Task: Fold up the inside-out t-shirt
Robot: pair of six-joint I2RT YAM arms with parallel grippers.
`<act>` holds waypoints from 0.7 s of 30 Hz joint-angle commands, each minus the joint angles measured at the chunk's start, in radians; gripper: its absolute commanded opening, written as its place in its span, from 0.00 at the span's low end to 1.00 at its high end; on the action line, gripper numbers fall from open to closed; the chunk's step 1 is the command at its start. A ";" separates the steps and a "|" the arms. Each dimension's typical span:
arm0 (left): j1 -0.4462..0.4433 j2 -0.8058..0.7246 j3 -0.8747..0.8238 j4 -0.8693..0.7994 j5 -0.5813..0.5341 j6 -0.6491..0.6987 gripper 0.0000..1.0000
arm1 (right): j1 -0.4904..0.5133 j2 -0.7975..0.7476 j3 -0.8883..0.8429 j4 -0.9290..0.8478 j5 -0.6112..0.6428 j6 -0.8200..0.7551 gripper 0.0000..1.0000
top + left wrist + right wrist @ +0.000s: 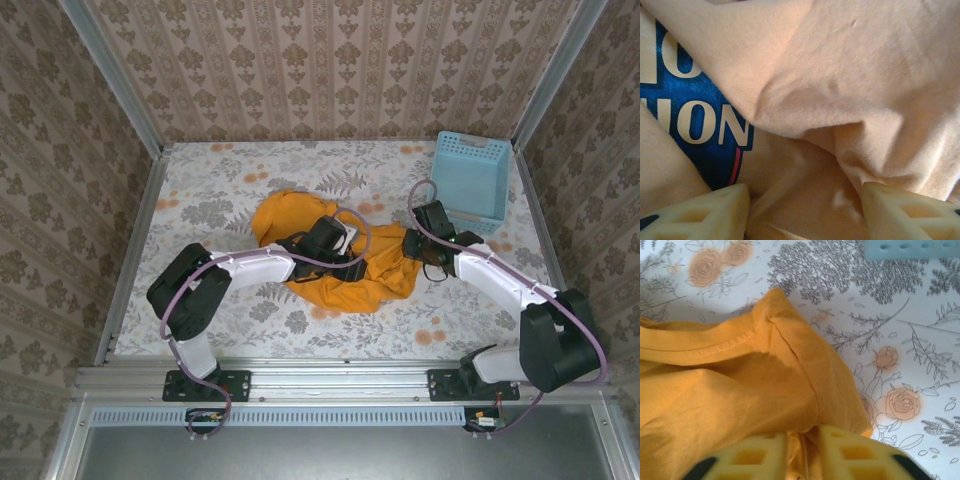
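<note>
Top external: both pincers on crumpled t-shirt.

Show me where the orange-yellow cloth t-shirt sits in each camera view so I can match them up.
Top external: the crumpled orange-yellow cloth t-shirt lies mid-table between the two arms.
Left wrist: close-up folds of it, with a blue printed patch at left.
Right wrist: it covers the left and lower picture, a stitched hem showing.
Shared landmark: the light blue plastic lattice basket, far right in the top view, upper right edge in the right wrist view.
</note>
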 commanded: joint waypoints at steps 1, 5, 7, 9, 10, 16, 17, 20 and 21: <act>-0.006 -0.009 0.002 -0.004 -0.009 0.023 0.62 | 0.013 -0.054 0.024 -0.092 0.034 -0.054 0.33; -0.007 -0.013 0.003 0.005 -0.009 0.019 0.62 | 0.064 -0.122 -0.005 -0.160 0.023 -0.041 0.34; -0.007 -0.018 0.002 0.005 -0.012 0.018 0.63 | 0.100 -0.139 -0.022 -0.175 0.022 -0.018 0.33; -0.007 -0.018 -0.001 0.007 -0.014 0.021 0.63 | 0.119 -0.134 -0.031 -0.201 0.014 0.002 0.33; -0.007 -0.017 -0.001 0.007 -0.014 0.020 0.63 | 0.126 -0.123 -0.033 -0.202 0.011 0.009 0.32; -0.007 -0.007 0.000 0.001 -0.022 0.009 0.63 | 0.136 -0.034 -0.012 -0.195 0.015 0.036 0.29; -0.008 -0.007 -0.001 0.001 -0.024 0.010 0.63 | 0.137 -0.020 -0.005 -0.192 0.013 0.035 0.28; -0.007 -0.008 -0.007 0.001 -0.035 0.005 0.64 | 0.148 0.001 0.012 -0.185 0.009 0.028 0.23; -0.007 -0.009 -0.006 -0.001 -0.040 0.004 0.64 | 0.150 0.005 0.018 -0.185 0.005 0.027 0.22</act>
